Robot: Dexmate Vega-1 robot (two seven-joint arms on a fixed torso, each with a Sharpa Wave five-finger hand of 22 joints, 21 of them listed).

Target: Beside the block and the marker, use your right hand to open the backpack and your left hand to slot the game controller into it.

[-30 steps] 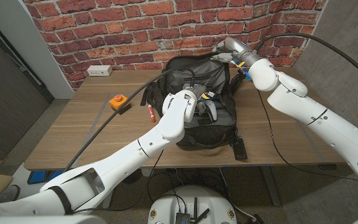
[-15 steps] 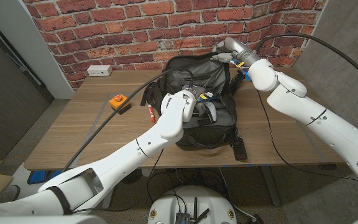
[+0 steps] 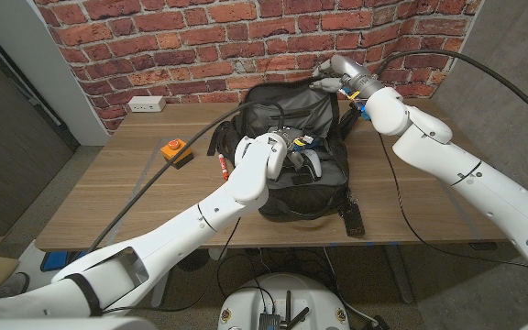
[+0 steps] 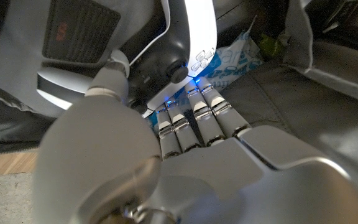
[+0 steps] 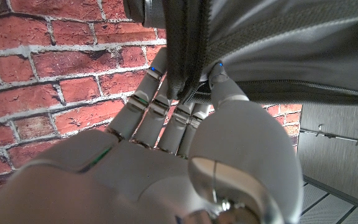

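Note:
The black backpack (image 3: 324,115) lies open in the middle of the table. My left hand (image 3: 270,151) is over its opening and holds the white game controller (image 3: 308,161), whose grips hang down into the bag. Seen from the left wrist, my fingers (image 4: 194,121) wrap the controller (image 4: 188,37) above the bag's dark lining. My right hand (image 3: 334,71) grips the backpack's top edge at the far side. From the right wrist, the thumb and fingers (image 5: 166,112) pinch the zipper edge of the backpack (image 5: 278,43).
An orange block (image 3: 174,148) and a red marker (image 3: 220,167) lie left of the backpack. A white socket strip (image 3: 145,104) sits at the far left by the brick wall. A black strap buckle (image 3: 353,218) lies near the front edge. A blue-and-white packet (image 4: 232,59) is inside the bag.
My left hand with the controller has edged slightly left over the bag opening. The right hand keeps its hold on the top edge.

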